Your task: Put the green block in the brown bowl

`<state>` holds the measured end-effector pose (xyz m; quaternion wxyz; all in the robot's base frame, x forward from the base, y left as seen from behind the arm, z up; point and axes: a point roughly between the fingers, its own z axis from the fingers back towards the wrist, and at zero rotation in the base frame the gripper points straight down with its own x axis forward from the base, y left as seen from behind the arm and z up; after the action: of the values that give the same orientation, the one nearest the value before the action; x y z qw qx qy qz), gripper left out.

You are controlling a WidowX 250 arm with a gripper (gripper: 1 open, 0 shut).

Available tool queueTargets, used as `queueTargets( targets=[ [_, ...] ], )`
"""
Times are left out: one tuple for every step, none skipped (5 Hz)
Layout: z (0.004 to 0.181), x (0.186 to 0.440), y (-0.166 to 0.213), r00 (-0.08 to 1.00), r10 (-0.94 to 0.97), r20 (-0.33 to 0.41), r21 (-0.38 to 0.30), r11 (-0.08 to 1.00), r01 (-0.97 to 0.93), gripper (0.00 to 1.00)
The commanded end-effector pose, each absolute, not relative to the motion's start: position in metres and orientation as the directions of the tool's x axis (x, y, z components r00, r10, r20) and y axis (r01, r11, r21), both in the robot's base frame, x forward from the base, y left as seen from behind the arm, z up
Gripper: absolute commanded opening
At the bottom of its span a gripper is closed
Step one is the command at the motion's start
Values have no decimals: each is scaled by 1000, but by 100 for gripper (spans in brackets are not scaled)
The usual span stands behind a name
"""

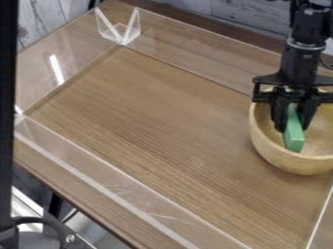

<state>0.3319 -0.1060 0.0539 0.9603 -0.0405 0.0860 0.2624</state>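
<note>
The brown bowl (268,146) sits at the right edge of the wooden tabletop, partly cut off by the frame. My gripper (293,109) points down over the bowl, its black fingers reaching down past the rim. It is shut on the green block (295,133). The block hangs tilted from the fingers, and its lower end reaches down inside the bowl. I cannot tell whether that end touches the bowl's floor.
Low clear plastic walls (78,156) ring the wooden tabletop (143,97). A clear corner bracket (117,27) stands at the back left. The table's front edge drops off at the lower left.
</note>
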Motion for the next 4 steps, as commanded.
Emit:
queueTargets(
  targets=[
    [75,345,-107,860,498,-116,-49,862,-505,0],
    [77,347,-105,858,505,-95,-19,861,-509,0],
    [67,348,-104,851,518,-93,-22,853,-521,0],
    [57,349,-103,842,531,-93,-28,844,-536,0]
  ],
)
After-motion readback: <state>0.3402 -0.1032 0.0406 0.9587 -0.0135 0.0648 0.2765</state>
